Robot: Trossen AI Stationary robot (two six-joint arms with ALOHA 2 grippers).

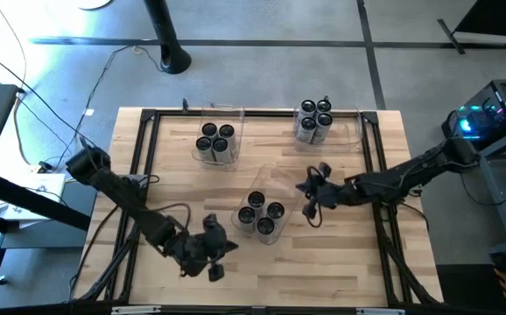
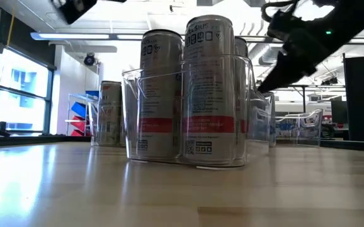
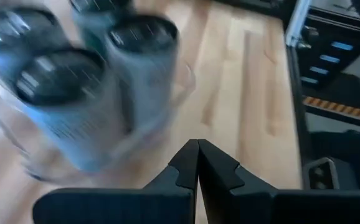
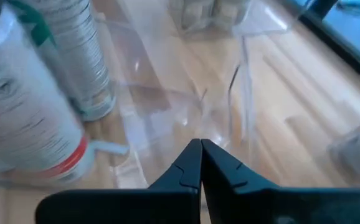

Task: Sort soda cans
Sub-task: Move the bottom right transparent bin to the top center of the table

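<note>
The soda cans stand upright in three clear plastic bins. One bin (image 1: 262, 215) with several cans (image 2: 207, 88) sits mid-table, toward the near side. A second bin (image 1: 215, 142) is at the far left, and a third (image 1: 315, 122) at the far right. My left gripper (image 1: 221, 248) hovers shut near the table's front edge, just left of the middle bin, with blurred cans (image 3: 61, 99) ahead of it (image 3: 197, 144). My right gripper (image 1: 305, 189) hangs shut just right of the middle bin, with nothing between its fingers (image 4: 200, 144).
A dark frame (image 1: 148, 118) runs around the wooden table top. Bare wood lies between the bins and along the near edge. Cables trail over the table's left side. A pole base (image 1: 174, 61) stands on the floor beyond the far edge.
</note>
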